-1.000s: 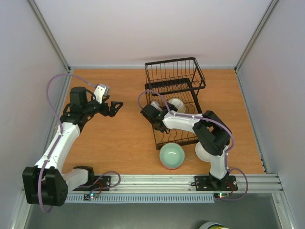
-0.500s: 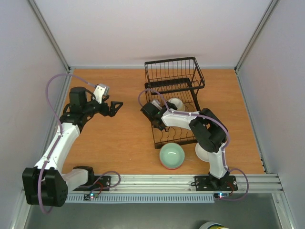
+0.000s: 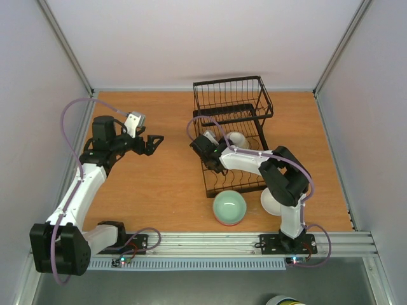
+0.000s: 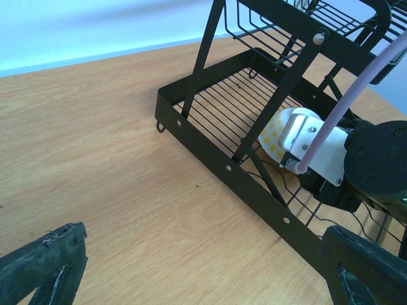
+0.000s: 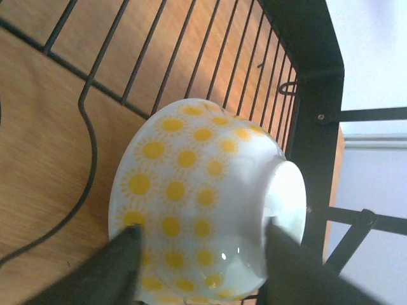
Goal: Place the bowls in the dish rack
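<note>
A white bowl with yellow sun dots [image 5: 197,184] lies on its side on the wires of the black dish rack [image 3: 232,108]. My right gripper [image 5: 200,254] is half open at it. In the left wrist view this bowl [image 4: 273,136] peeks out behind the right wrist. On the table in front of the rack are a pale green bowl [image 3: 229,208] and a white bowl [image 3: 270,202]. My left gripper [image 3: 154,143] hovers open left of the rack, holding nothing.
The rack's raised wire basket [image 3: 234,95] stands at the back. Its black side frame [image 4: 216,159] runs across the left wrist view. Grey walls close in the table on three sides, and a metal rail [image 3: 210,241] runs along the near edge.
The right fingers have closed in from wide apart to half open at the sun-dotted bowl, and the right wrist has shifted slightly. The left arm has not moved.
</note>
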Available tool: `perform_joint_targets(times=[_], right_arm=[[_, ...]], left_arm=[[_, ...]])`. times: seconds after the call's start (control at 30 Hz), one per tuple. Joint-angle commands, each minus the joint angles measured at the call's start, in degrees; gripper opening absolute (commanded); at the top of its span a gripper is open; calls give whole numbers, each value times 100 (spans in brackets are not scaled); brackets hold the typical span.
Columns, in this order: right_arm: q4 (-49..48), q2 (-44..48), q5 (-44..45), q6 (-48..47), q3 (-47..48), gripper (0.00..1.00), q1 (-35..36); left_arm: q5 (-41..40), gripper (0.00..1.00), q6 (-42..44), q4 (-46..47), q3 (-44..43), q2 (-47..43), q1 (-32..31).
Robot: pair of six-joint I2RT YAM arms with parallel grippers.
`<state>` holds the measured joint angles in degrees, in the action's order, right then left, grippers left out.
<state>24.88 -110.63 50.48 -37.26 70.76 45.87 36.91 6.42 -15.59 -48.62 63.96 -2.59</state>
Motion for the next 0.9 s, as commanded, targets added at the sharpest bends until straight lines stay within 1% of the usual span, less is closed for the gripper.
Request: perform_joint_targets(times=[0.0, 0.07, 0.13, 0.23, 0.33, 0.47, 0.63, 0.77, 0.87], right_arm=[[220, 15, -33, 90, -4, 71, -27], [254, -103, -30, 95, 52, 82, -25], [295, -252, 75, 80, 132, 90, -26], [298, -479, 257, 19, 265, 95, -30], [315, -645, 170, -27, 403, 97, -34], [293, -888, 357, -97, 604, 97, -66], [279, -944, 240, -120, 686, 98, -104], [377, -1027, 101, -92, 743, 97, -176], [467, -1048, -54, 19, 746, 93, -216]], left_arm=[[89, 99, -35, 250, 46, -123, 35], [97, 99, -35, 246, 41, -121, 35], [100, 99, -35, 254, 46, -121, 31], [106, 99, -28, 254, 52, -121, 32], [106, 99, -35, 258, 46, -100, 31], [89, 99, -28, 258, 50, -103, 43], [88, 99, -26, 265, 47, -79, 39], [88, 99, -26, 270, 45, -53, 39], [89, 99, -23, 271, 45, -47, 42]])
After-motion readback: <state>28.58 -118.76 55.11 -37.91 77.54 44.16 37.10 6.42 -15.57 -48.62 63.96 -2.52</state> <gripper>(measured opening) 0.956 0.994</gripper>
